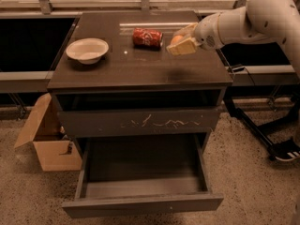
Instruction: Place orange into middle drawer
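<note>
The orange point(175, 40) sits between the tan fingers point(184, 47) of my gripper point(178, 39), which is shut on it and holds it a little above the dark tabletop point(140, 60), right of centre and next to the red soda can point(147, 37). The white arm reaches in from the right. The middle drawer point(143, 204) is pulled out below, wide and shallow, with a plain front panel and nothing visible inside. Above it is the drawer front with white scratch marks point(140, 122), pushed in.
A white bowl point(87, 49) stands on the tabletop at the left. An open cardboard box point(47, 139) lies on the floor left of the cabinet. A black stand base point(267, 135) is on the floor at the right.
</note>
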You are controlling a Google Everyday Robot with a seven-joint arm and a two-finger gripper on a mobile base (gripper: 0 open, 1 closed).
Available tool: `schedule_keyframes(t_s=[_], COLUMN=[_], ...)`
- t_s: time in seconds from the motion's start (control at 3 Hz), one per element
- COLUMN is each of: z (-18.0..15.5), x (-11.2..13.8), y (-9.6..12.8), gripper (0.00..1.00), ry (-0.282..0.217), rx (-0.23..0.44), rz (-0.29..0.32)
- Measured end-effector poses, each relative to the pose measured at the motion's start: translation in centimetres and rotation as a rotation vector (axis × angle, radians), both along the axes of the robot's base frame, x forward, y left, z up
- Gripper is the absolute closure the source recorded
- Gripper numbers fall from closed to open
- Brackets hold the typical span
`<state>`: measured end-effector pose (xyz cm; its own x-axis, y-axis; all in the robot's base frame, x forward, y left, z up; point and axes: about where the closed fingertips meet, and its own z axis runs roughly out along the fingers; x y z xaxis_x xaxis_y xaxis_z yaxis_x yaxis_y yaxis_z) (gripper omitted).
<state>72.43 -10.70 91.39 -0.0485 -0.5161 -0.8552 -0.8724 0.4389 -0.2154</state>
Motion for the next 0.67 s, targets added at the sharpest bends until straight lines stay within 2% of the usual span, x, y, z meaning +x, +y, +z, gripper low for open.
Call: schedule_keyframes(t_s=[0.33,0.67], z=[-0.1,-1.2], x=[-0.3,-2.9], y=[0.3,2.2], gripper=[1.00,1.00], ry=[0.001,0.007], rx=[-0.001,-0.004], rz=[0.015,0.128])
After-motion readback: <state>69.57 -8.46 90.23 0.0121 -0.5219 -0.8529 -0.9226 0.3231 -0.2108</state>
